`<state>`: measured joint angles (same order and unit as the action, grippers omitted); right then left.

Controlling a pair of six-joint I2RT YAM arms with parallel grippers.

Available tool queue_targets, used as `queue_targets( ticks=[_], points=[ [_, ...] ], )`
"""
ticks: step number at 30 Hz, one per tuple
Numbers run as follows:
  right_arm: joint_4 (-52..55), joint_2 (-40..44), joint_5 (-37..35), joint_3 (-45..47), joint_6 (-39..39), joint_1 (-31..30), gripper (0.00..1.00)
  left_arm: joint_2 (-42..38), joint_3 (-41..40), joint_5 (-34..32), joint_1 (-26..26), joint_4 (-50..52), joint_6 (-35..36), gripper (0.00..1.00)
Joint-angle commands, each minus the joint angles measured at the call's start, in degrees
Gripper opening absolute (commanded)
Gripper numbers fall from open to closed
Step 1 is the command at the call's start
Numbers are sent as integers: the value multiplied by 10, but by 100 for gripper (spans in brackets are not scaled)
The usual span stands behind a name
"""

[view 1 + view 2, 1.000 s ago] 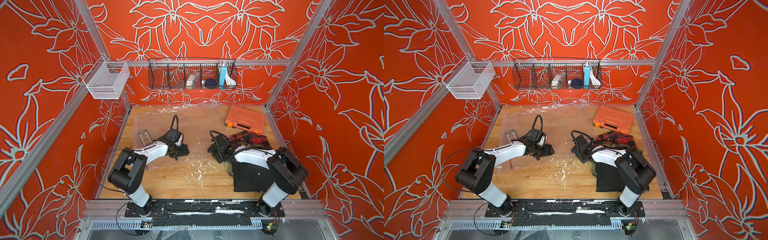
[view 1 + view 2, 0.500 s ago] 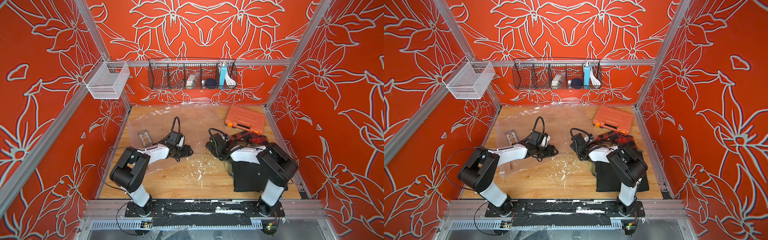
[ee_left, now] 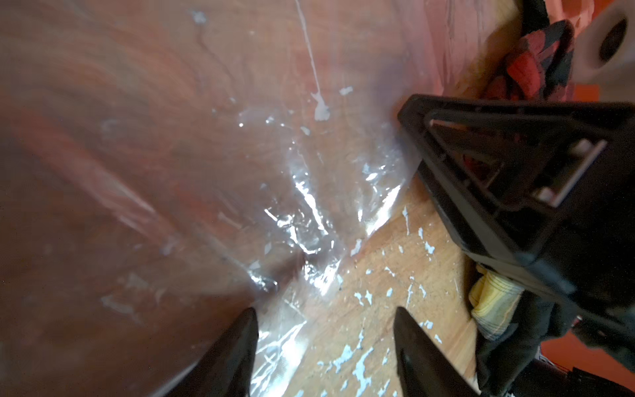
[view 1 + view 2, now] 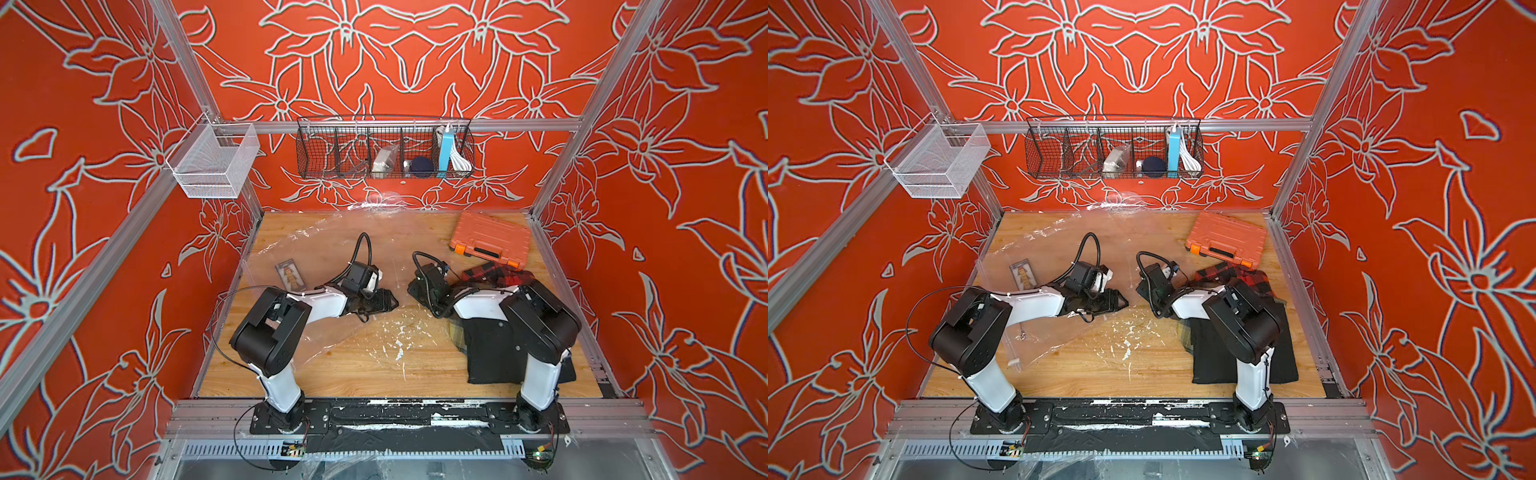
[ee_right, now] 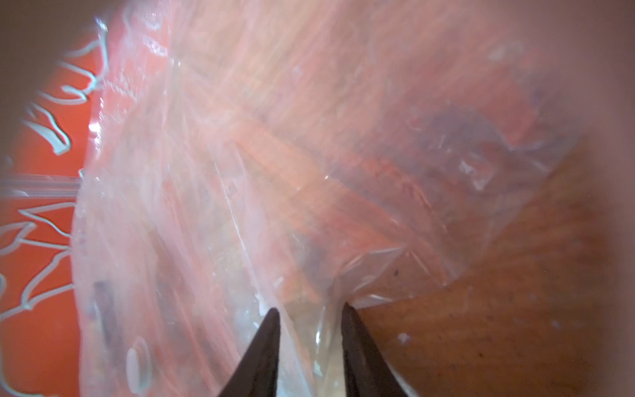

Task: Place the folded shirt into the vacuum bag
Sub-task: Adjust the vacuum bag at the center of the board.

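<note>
Vacuum bag, blurred, between right fingers

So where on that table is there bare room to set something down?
Front middle: bare wood between the vacuum bag and the folded black shirt. Crowded elsewhere: the bag covers left and back; orange case and plaid shirt sit right.

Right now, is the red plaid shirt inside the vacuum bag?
No, the red plaid shirt lies beside the orange case, outside the vacuum bag.

The vacuum bag lay on the table. Right of it lay three folded garments and, farther back, a tool case; behind it hung a wire basket.
</note>
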<state>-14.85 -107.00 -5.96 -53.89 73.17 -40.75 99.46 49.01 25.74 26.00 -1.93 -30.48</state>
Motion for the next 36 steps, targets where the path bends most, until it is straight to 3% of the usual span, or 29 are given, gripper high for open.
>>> queue_targets(
  ticks=[1,7,16,27,31,36],
  points=[
    [23,-7,11,-37,-51,2,29,32,-6,9,9,51,5,65],
    [94,-4,25,-65,-115,5,15,11,9,14,10,83,18,65],
    [247,61,53,-118,-278,25,0,-135,60,-79,10,230,52,66],
    [442,130,61,-221,-488,37,0,-223,76,-143,3,276,70,67],
    [501,116,38,-284,-566,40,0,-233,72,-139,-1,269,66,67],
    [597,54,-1,-369,-622,94,0,-241,71,-141,-2,277,67,67]
  ],
)
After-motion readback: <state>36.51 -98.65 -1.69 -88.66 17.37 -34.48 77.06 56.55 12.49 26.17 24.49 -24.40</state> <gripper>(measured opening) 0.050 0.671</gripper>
